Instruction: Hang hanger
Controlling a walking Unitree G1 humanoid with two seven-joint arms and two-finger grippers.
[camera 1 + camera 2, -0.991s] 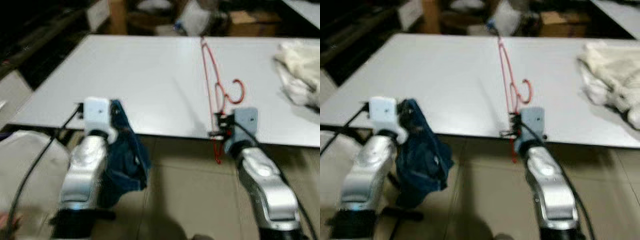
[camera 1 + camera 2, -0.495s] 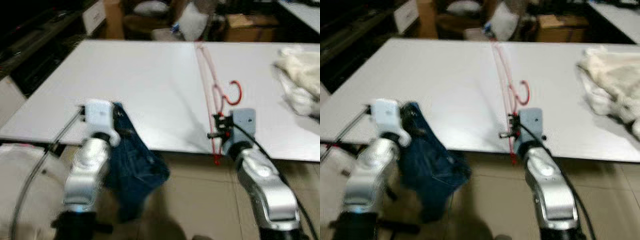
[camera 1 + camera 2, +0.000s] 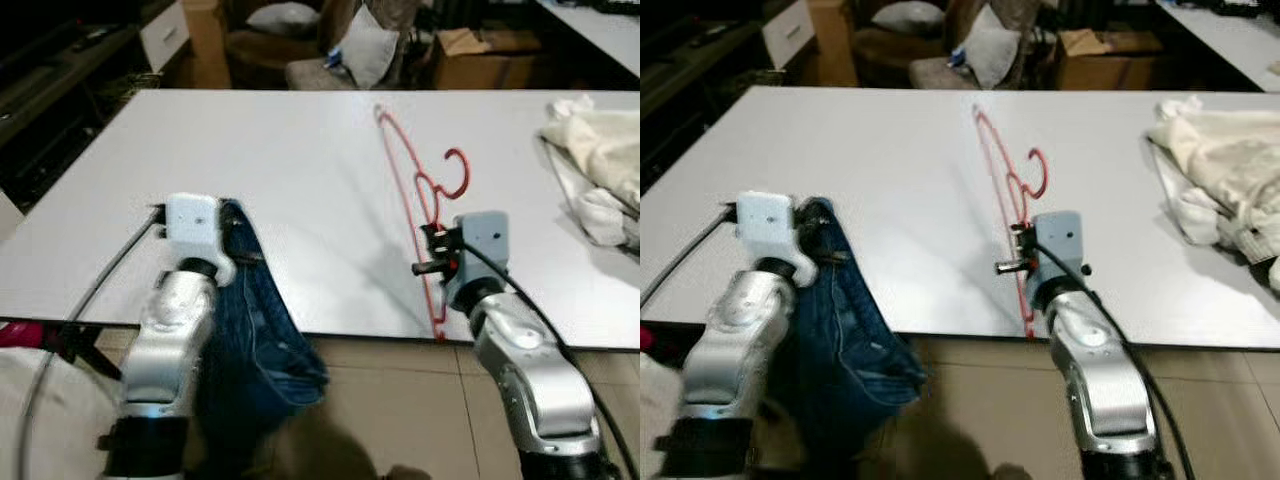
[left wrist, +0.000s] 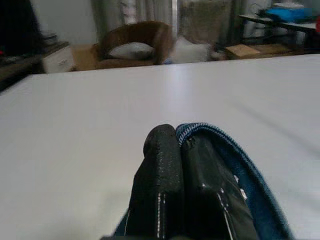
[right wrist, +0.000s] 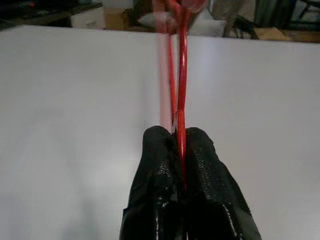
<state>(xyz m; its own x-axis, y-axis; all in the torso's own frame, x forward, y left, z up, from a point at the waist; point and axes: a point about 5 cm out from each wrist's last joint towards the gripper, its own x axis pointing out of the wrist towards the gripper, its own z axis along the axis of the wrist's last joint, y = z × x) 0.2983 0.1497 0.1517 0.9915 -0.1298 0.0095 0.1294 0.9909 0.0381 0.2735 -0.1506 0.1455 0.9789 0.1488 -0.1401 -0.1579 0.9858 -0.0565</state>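
While the camera had drawn closer to the tabletop (image 3: 300, 160) over the last second, the left tool (image 4: 180, 165) stayed clenched on the jeans (image 3: 262, 330), which hung below it past the near edge, now draping lower. Right of it, the right tool (image 5: 179, 150) stayed clamped on the hanger (image 3: 415, 190), whose hook (image 3: 457, 172) rose just beyond the tool. Farther right lay a cloth (image 3: 600, 160). Hanging likely remained ahead, with both grasps secure.
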